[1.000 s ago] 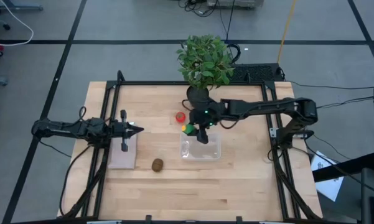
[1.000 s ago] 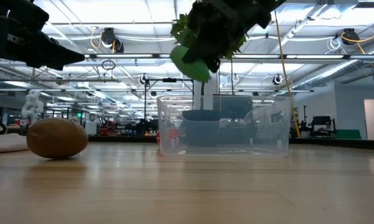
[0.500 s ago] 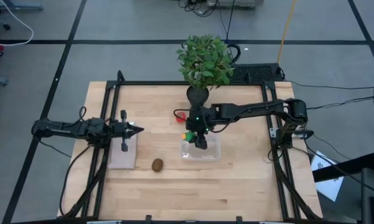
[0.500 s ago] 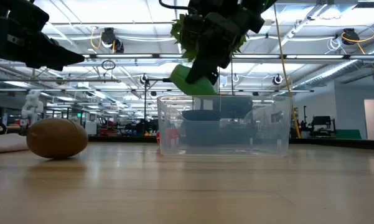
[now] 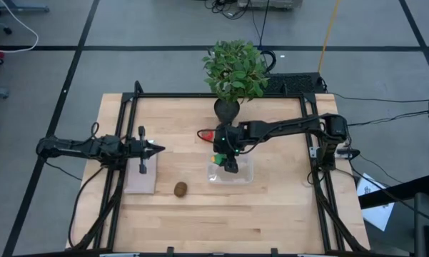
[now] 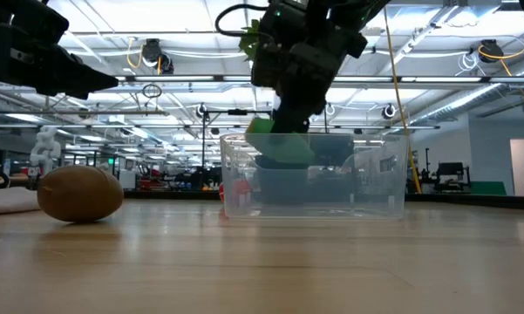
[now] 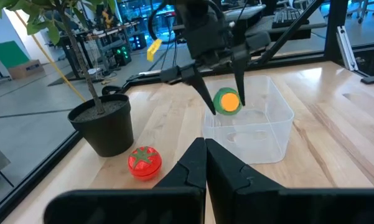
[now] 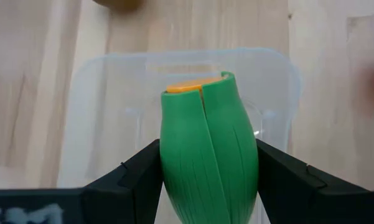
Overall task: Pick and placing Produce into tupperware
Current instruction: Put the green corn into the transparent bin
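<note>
While the right gripper (image 8: pixel 208 180) pinches the green produce (image 8: pixel 208 149) at the tupperware (image 5: pixel 243 175) rim, releasing early could tip it onto the table; the left gripper (image 5: pixel 157 149) waits shut.

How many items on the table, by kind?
Produce: 3: green piece, kiwi, tomato
Clear tupperware: 1
Potted plant: 1
Pale flat slab: 1
Total: 6

3 produce pcs (image 5: pixel 180 188), 1 tupperware (image 5: pixel 245 173), 1 plant (image 5: pixel 234 69), 2 arms (image 5: pixel 285 128).
</note>
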